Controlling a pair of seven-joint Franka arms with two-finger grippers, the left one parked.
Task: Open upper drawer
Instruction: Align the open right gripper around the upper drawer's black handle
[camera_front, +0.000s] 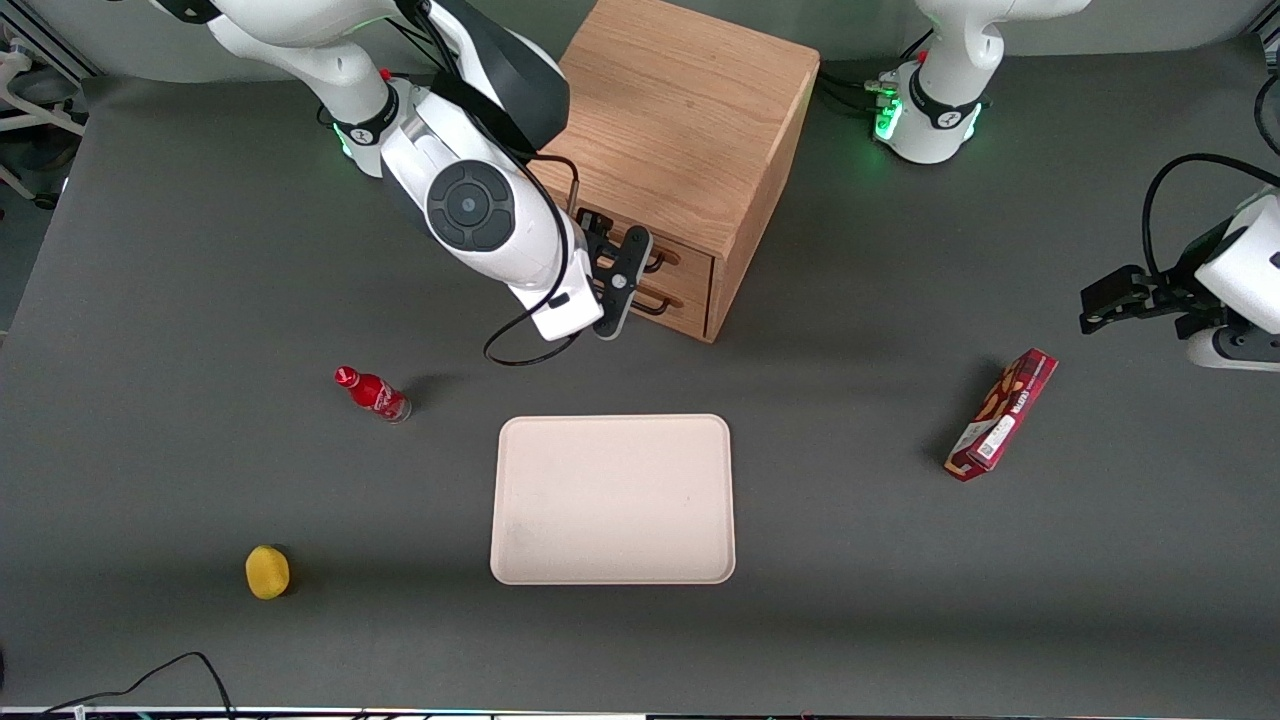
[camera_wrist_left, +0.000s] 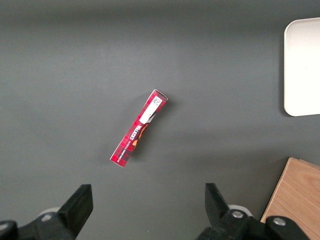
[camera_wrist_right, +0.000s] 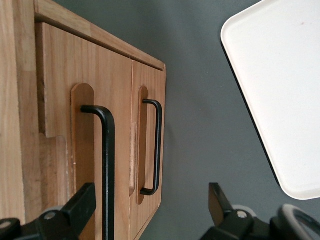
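1. Front view: oak cabinet (camera_front: 680, 150) stands on the grey surface (camera_front: 900, 600), farther from the camera than the tray (camera_front: 613, 499). The upper drawer (camera_front: 672, 252) is the top one of its two fronts and looks shut. The gripper (camera_front: 622, 282) hangs right in front of those fronts, and the arm hides most of both handles. Fingers hard to read here.
2. Left wrist view: only a cabinet corner (camera_wrist_left: 298, 200) shows, no drawers.
3. Right wrist view: upper drawer (camera_wrist_right: 85, 125) with its black wire handle (camera_wrist_right: 106, 165) is close in, the lower drawer's handle (camera_wrist_right: 155, 145) beside it. Fingers (camera_wrist_right: 80, 206) are apart and empty, with the upper handle not yet between them. The handle's end is cut off.
4. Handling, judged: rigid wood, light, should slide. Thin bar may slip, so grip mid-bar and pull straight out.
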